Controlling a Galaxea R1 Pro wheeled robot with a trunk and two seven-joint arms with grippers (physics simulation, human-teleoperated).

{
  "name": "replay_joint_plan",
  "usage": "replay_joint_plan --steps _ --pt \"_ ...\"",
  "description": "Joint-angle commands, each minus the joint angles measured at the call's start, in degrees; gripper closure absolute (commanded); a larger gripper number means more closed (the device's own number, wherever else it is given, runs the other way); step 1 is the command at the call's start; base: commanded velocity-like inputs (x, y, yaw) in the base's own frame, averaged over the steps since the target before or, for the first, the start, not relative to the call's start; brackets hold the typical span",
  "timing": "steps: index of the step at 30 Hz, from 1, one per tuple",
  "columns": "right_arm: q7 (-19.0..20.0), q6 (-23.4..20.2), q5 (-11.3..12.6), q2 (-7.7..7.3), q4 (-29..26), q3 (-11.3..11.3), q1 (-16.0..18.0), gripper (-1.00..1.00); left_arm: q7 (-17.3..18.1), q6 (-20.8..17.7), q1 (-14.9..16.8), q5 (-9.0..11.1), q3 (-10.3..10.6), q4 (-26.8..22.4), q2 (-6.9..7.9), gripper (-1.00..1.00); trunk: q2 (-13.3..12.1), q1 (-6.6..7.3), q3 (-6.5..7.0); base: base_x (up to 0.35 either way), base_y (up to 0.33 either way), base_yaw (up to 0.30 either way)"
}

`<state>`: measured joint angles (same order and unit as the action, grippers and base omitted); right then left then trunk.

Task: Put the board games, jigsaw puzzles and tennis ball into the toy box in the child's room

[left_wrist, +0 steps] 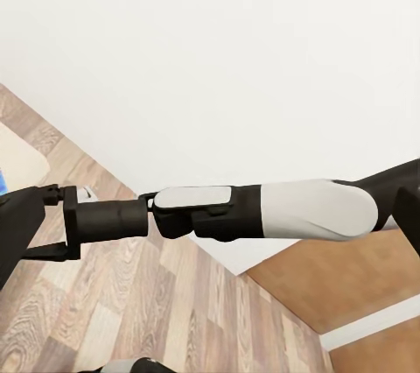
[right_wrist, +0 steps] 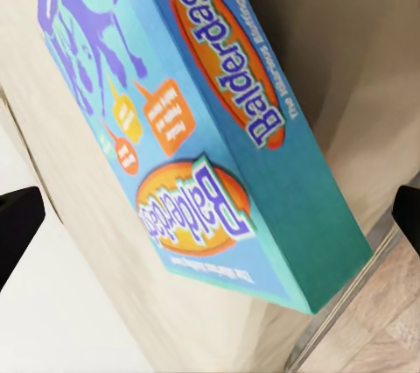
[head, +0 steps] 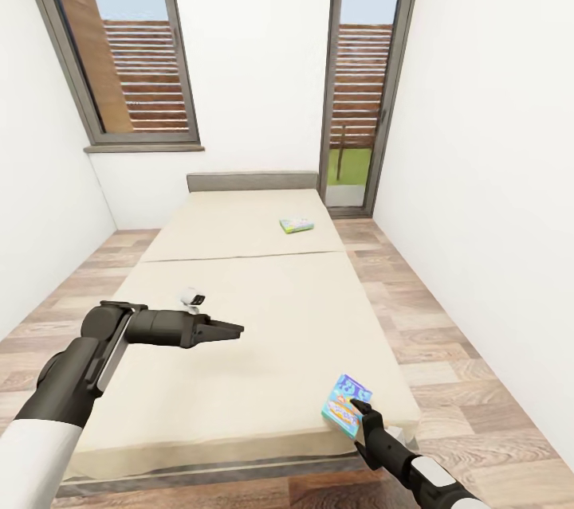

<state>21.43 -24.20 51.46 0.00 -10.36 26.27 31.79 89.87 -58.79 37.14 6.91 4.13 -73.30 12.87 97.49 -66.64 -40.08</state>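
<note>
Bed (head: 263, 318): R end effector (head: 363, 412) open, at Balderdash box (head: 346, 405)

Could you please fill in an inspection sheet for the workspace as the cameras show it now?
Surface: beige bed, plain.
Job's things: blue Balderdash board game near the bed's front right corner; second board game farther up the bed.
Clutter: nothing seen.
Grippers: right gripper at the Balderdash box, fingers either side, open; left gripper over the bed, state unclear.
Cables: nothing seen.
Surroundings: white walls, wood-plank floor, window, glass door.
</note>
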Motion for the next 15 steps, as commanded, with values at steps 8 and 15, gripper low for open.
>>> replay_joint_plan --steps 8,15 --pt "0.02 -0.32 0.22 0.00 -0.01 0.19 0.02 -1.00 0.13 -0.62 0.04 0.12 0.11 0.00 0.05 -1.00 0.02 0.00 -0.05 0.008 0.000 0.000" --pt "0.02 -0.32 0.22 0.00 -0.01 0.18 0.02 -1.00 0.13 -0.62 0.04 0.12 0.09 0.00 0.11 -1.00 0.02 0.00 -0.05 0.000 0.001 0.000"
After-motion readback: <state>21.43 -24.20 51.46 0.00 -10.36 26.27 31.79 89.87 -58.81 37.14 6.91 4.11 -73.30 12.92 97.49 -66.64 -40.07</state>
